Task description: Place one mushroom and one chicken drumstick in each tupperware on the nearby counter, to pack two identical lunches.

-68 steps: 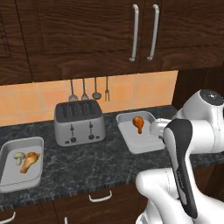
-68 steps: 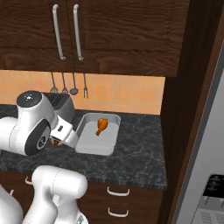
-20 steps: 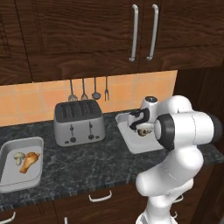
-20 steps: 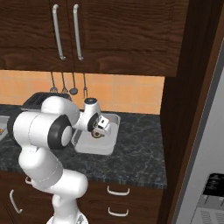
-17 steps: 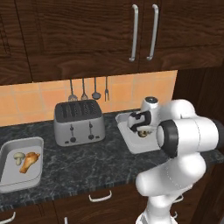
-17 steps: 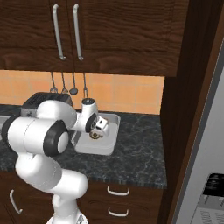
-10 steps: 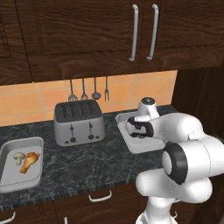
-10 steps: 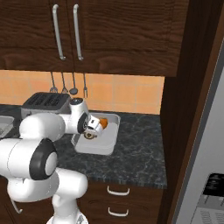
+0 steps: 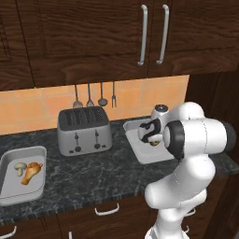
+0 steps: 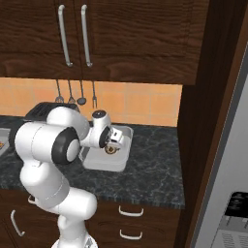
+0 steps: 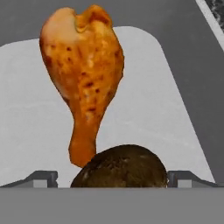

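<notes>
Speckled black stone table (image 9: pixel 98 170) spans the frame; the left tupperware (image 9: pixel 10 175), lower left, holds a pair. At centre right, the other tupperware (image 9: pixel 140 150) holds a glossy drumstick (image 11: pixel 84 83), long axis running up-frame, with a rounded mushroom (image 11: pixel 120 167) between the wide-open pincer (image 11: pixel 113 177).

Arm folded forward at elbow, forearm reaching away from the base, wrist angled down. Gripper (image 9: pixel 150 132) low, jaws spread wide apart, fingertips (image 11: pixel 41 178) at both lower corners of hand view.
</notes>
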Robot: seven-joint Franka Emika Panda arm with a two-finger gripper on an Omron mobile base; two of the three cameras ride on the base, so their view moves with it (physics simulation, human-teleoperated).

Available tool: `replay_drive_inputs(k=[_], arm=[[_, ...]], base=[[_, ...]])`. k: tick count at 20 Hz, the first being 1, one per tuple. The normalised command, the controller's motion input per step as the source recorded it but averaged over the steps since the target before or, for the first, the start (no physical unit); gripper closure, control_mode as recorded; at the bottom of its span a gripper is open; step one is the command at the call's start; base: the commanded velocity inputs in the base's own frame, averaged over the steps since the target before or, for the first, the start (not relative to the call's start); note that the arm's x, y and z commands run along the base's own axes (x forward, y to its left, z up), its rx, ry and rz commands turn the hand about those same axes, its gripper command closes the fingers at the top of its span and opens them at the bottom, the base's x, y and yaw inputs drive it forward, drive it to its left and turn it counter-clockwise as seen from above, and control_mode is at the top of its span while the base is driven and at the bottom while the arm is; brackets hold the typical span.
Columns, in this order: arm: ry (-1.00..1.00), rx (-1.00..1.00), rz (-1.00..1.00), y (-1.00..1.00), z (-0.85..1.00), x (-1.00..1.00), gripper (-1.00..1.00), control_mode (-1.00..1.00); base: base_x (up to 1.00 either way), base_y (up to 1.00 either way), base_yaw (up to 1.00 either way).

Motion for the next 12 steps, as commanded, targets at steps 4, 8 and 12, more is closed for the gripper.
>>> replay_drive_inputs(k=[4, 8, 12], arm=[[0.01, 0.01, 0.00, -0.01, -0.39, 0.06, -1.00, -1.00], [0.00, 0.00, 0.00, 0.24, -0.03, 0.00, -1.00, -1.00], [0.00, 0.00, 0.00, 0.41, 0.30, -0.05, -1.00, -1.00]], base=[[0.00, 0.00, 0.00], [0.00, 0.00, 0.00], [0.00, 0.00, 0.00]])
